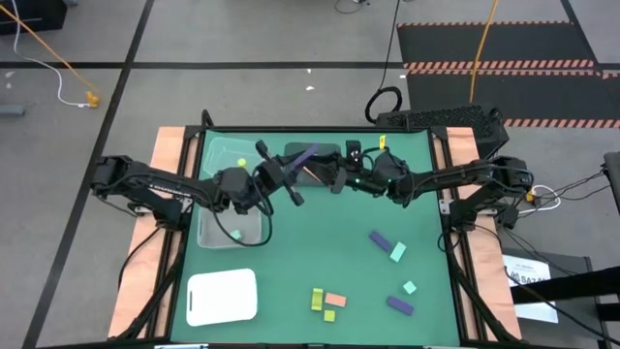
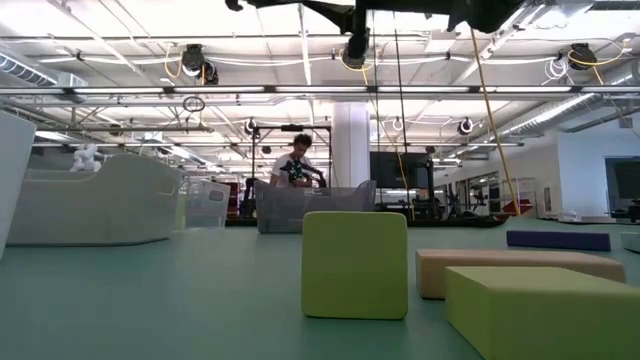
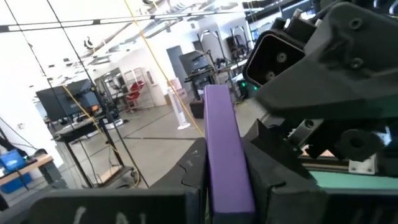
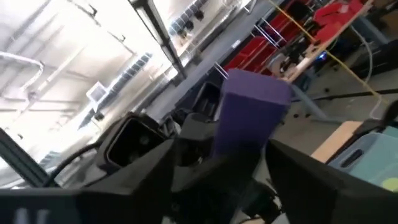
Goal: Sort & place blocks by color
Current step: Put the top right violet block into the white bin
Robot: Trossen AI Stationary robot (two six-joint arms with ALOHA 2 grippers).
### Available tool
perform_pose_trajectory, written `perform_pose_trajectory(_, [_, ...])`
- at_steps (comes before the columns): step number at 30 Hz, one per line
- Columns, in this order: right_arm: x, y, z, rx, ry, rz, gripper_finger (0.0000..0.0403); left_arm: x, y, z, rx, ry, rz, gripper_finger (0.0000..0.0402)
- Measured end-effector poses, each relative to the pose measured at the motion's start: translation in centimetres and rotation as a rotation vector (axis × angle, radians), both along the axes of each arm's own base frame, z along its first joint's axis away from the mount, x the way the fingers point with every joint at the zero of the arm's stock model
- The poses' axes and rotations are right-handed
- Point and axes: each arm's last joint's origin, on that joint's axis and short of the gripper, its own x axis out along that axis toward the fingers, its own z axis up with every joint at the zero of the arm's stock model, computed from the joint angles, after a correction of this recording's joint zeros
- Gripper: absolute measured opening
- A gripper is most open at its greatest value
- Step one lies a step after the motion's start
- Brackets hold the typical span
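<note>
A purple bar (image 1: 305, 156) is up in the air over the dark bin (image 1: 312, 165) at the table's far middle, between my two grippers. My left gripper (image 1: 289, 174) reaches it from the left and my right gripper (image 1: 329, 174) from the right; only the left is shut on it. The bar shows between the fingers in the left wrist view (image 3: 225, 149) and in the right wrist view (image 4: 249, 115). Loose blocks lie on the near right of the mat: a purple bar (image 1: 380, 238), a mint bar (image 1: 397, 252), a mint cube (image 1: 410, 287), another purple bar (image 1: 400, 305), two yellow-green blocks (image 1: 317, 299) and a salmon block (image 1: 335, 300). My left gripper pinches the purple bar's near end (image 3: 229, 186) between its two fingers, which lie along the bar. The bar sticks out ahead of the fingers, clear of the table. My right gripper is opening around the bar's other end (image 4: 239, 146), coming from the table's right. The bar is clear of the bin and the table.
A clear bin (image 1: 232, 228) with a mint block (image 1: 235, 234) stands under my left arm. A yellow-green block (image 1: 241, 163) lies at the far left. A white tray (image 1: 222, 296) lies at the near left. A person (image 2: 295, 160) stands in the room beyond the table.
</note>
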Motion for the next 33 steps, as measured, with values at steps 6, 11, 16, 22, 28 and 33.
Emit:
perform_pose_trajectory(6, [-2.1, -1.0, 1.2, -0.037, 0.145, 0.087, 0.0282, -0.6, -0.8, 0.7, -0.048, -0.055, -0.029, 0.0060])
perform_pose_trajectory(11, [-4.6, -1.0, 1.4, -0.074, 0.356, 0.085, 0.0273, -1.6, -2.0, 1.8, -0.108, -0.128, -0.069, 0.0058])
perform_pose_trajectory(16, [-6.8, -0.5, 0.7, -0.080, 0.550, 0.104, 0.0261, -2.9, -3.7, 2.5, -0.164, -0.131, -0.139, 0.0063])
perform_pose_trajectory(22, [-8.9, 0.0, -2.2, -0.017, 0.700, 0.125, 0.0255, -4.8, -5.3, 1.6, -0.384, -0.036, -0.215, 0.0058])
perform_pose_trajectory(28, [-10.9, 1.1, -6.8, 0.172, 0.788, 0.219, 0.0255, -7.2, -6.7, 0.0, -0.897, 0.069, -0.357, 0.0060])
perform_pose_trajectory(33, [-12.1, 2.3, -10.4, 0.243, 0.761, 0.296, 0.0255, -9.1, -10.0, -1.9, -1.305, 0.227, -0.381, 0.0061])
